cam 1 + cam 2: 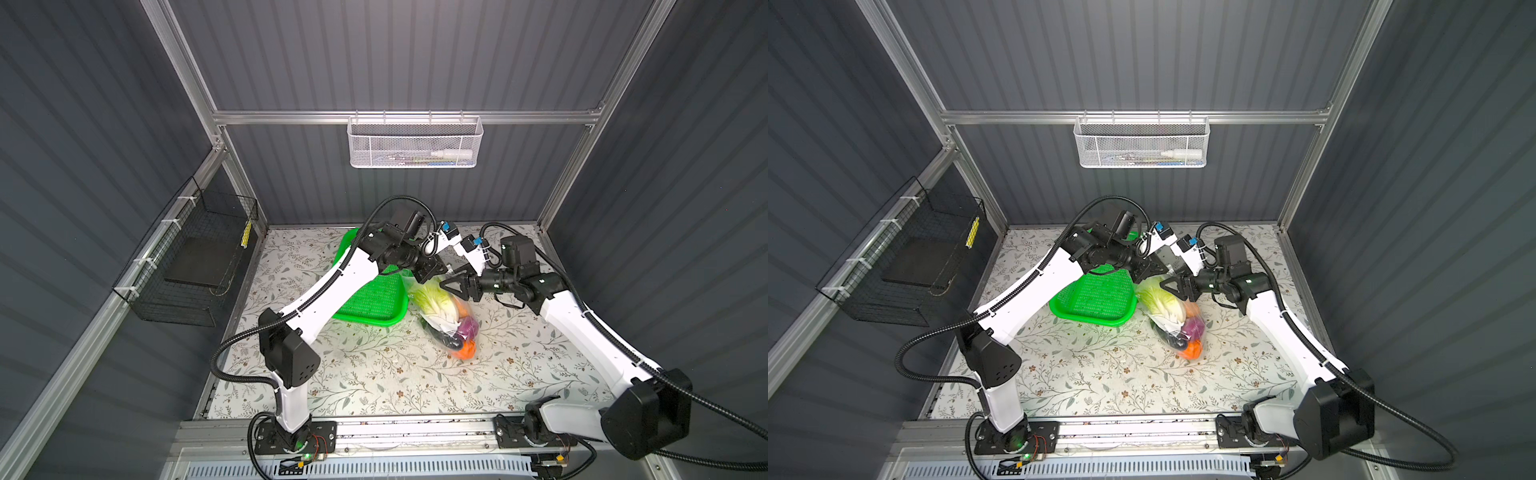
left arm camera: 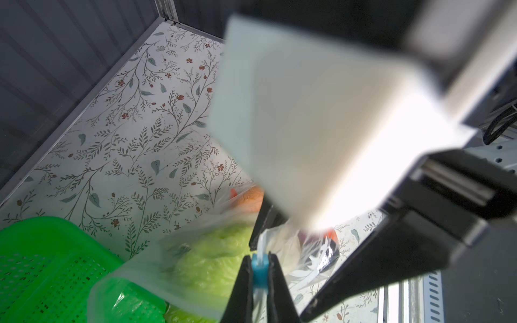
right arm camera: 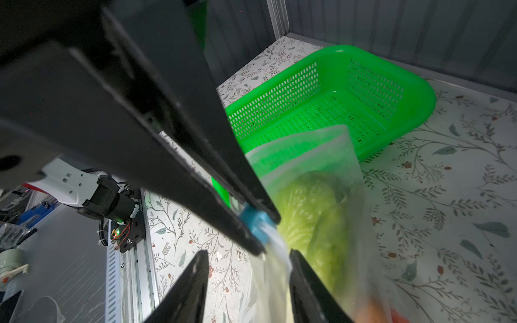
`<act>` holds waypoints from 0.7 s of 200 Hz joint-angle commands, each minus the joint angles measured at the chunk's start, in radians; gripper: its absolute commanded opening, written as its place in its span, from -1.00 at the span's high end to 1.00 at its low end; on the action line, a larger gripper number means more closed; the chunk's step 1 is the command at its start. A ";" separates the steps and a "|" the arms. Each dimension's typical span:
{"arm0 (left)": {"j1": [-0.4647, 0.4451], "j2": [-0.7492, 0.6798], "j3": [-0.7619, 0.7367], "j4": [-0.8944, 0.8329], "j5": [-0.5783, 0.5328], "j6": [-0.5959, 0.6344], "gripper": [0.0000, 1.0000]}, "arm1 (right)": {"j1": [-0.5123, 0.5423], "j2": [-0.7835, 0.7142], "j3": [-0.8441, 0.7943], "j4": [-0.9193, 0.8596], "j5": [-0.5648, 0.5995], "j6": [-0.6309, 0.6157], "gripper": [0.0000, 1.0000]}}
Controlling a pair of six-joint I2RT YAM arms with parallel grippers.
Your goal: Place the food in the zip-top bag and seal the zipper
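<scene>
**Left arm** [image 1: 332,286], **right arm** [image 1: 582,328]: white shell links, black joint housings.

**Left pincer** [image 1: 436,272], **right pincer** [image 1: 446,284]: 2 flat black triangular fingers each.

**Behind each pincer:** a white and black camera block [image 1: 517,249].

**Running back from the pincer:** black corrugated conduit [image 1: 214,359], fastened with white ties.

**At the end farthest from the pincer:** a black base plate [image 1: 328,436] with screws, and a green light [image 1: 299,444], lit.
</scene>
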 commanded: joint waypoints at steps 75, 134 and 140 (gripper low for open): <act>-0.056 -0.072 0.126 -0.036 -0.035 -0.083 0.94 | -0.004 -0.099 0.088 -0.069 -0.023 -0.128 1.00; -0.067 -0.142 -0.025 -0.053 -0.072 -0.068 0.64 | -0.019 -0.101 0.024 -0.090 -0.121 -0.216 1.00; -0.066 -0.143 -0.033 -0.051 -0.074 -0.053 0.57 | -0.019 -0.099 0.029 -0.104 -0.121 -0.229 1.00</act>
